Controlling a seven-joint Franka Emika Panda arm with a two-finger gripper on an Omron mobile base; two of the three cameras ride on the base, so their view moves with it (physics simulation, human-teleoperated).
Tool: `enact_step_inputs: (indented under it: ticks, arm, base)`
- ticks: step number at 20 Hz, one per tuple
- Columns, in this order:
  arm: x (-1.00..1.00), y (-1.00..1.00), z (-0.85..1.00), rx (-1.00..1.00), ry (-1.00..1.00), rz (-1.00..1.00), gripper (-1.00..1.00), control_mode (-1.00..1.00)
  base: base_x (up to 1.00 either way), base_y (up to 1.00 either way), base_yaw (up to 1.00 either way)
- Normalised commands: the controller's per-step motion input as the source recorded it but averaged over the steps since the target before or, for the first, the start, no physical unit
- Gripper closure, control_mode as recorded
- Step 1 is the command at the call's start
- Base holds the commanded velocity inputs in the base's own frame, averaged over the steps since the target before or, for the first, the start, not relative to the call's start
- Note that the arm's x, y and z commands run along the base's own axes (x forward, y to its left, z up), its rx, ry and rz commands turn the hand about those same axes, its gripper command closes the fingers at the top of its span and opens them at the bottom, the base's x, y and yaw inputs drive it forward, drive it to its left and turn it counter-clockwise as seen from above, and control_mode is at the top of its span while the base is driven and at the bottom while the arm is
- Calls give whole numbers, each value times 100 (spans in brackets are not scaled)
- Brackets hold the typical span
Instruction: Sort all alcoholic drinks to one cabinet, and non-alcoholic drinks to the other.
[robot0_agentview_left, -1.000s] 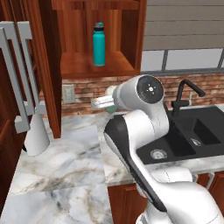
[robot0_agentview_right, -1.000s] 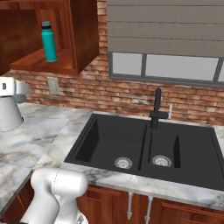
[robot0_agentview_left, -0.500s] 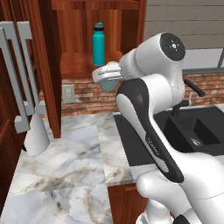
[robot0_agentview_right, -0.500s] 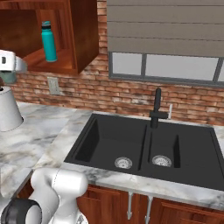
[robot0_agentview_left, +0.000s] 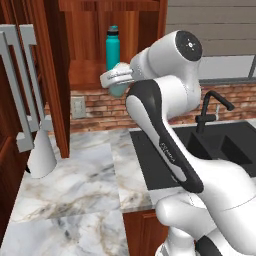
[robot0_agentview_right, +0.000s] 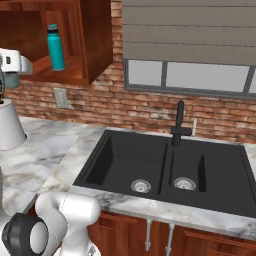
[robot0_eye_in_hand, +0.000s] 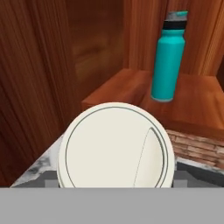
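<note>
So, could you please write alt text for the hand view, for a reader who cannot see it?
A round white cup lid fills the foreground, seen from above, held close in front of the camera. Beyond it a slim teal bottle with a black cap stands upright on the shelf of a reddish-brown wooden cabinet, with brick wall just below the shelf edge.

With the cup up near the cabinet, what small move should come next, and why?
Probably carry the pale green cup forward over the shelf, clear of the teal bottle. The gripper holds it just below and short of the shelf edge.
</note>
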Motion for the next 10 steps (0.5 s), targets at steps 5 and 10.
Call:
enact_step_inputs:
  ticks: [5,10]
  arm:
    - [27,0,31,-1,-1,0,100,-100]
    - [44,0,16,0,0,0,100,-100]
  base:
    - [0,0,0]
    - [0,0,0]
